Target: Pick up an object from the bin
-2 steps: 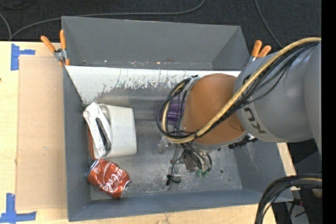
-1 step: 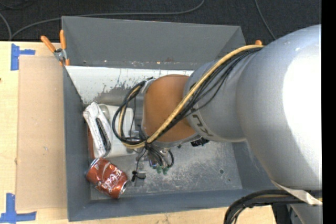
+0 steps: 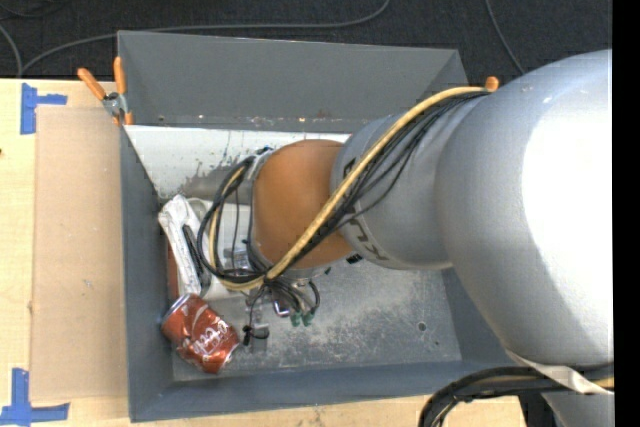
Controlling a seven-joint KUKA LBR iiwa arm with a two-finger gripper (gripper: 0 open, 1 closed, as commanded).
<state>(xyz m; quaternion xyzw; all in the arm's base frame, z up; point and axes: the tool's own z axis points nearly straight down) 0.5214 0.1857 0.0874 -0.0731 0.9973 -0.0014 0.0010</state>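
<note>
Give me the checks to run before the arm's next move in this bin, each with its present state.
1. Arm inside the bin: ok. The orange wrist cover sits over the left-middle of the floor.
2. Nearest things located: ok. A red crushed drink can lies in the view's lower-left corner, and a white wrapped packet lies along the left wall.
3. Something already held: cannot tell. The cover hides what is under the wrist.
4. Cables free of the things: cannot tell. Their loops overlap the white wrapped packet in this view.
5. Cover apart from the left wall: ok.
</note>
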